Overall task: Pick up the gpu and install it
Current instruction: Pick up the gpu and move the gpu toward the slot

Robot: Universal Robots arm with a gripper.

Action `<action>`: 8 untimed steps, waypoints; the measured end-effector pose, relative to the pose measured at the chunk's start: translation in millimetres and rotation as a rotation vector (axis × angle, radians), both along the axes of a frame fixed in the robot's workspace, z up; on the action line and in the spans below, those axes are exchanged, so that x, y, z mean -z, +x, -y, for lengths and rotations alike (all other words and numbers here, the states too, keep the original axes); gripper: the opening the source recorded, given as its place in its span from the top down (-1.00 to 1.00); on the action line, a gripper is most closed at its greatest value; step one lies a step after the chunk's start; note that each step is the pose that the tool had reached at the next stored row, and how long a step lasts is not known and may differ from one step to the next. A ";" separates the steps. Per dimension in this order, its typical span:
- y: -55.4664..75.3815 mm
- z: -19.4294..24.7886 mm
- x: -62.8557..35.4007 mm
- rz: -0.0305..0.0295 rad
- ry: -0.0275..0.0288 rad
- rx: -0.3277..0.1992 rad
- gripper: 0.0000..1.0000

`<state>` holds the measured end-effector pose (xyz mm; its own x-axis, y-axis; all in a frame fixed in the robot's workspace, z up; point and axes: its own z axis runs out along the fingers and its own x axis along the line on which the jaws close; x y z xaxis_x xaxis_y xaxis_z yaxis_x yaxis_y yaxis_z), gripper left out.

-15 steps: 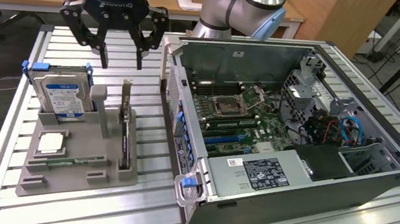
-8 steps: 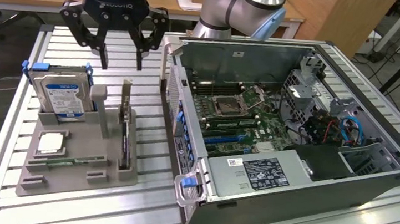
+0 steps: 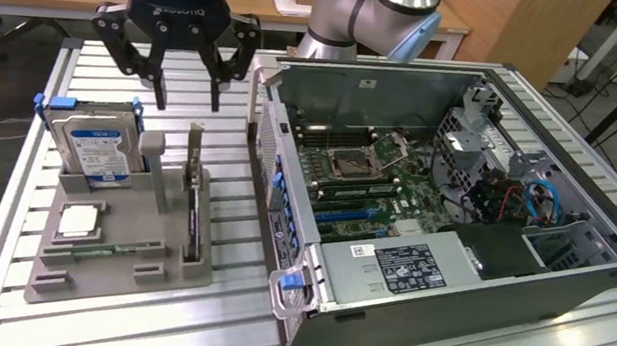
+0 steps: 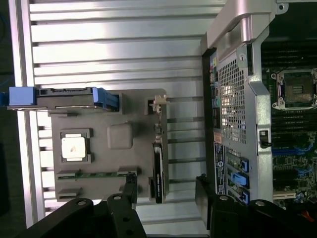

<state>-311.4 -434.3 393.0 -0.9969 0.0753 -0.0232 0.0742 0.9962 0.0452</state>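
The gpu (image 3: pixel 192 206) is a thin dark card with a silver bracket at one end. It stands on edge in a slot of the grey holder (image 3: pixel 115 269), on the side nearest the computer case (image 3: pixel 375 85). My gripper (image 3: pixel 188 97) hangs open high above the card, with nothing between its black fingers. In the wrist view the gpu (image 4: pixel 159 153) is seen edge-on, and the gripper (image 4: pixel 166 194) has one finger on each side of the card's line, well clear of it.
On the holder (image 4: pixel 121 136) a silver hard drive (image 3: pixel 94 146) with blue handles stands upright. A processor chip (image 3: pixel 76 222) lies flat and a green memory stick (image 3: pixel 105 246) stands on edge. The open case (image 4: pixel 237 99) shows its motherboard (image 3: pixel 365 179). All of it rests on a slatted aluminium table (image 3: pixel 154 329).
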 end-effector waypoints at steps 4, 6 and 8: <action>0.0 3.2 0.1 0.0000 0.0000 0.000 -0.18; 0.0 4.6 0.1 0.0000 0.0000 0.000 -0.18; 0.0 5.7 0.2 0.0001 -0.0002 0.000 -0.18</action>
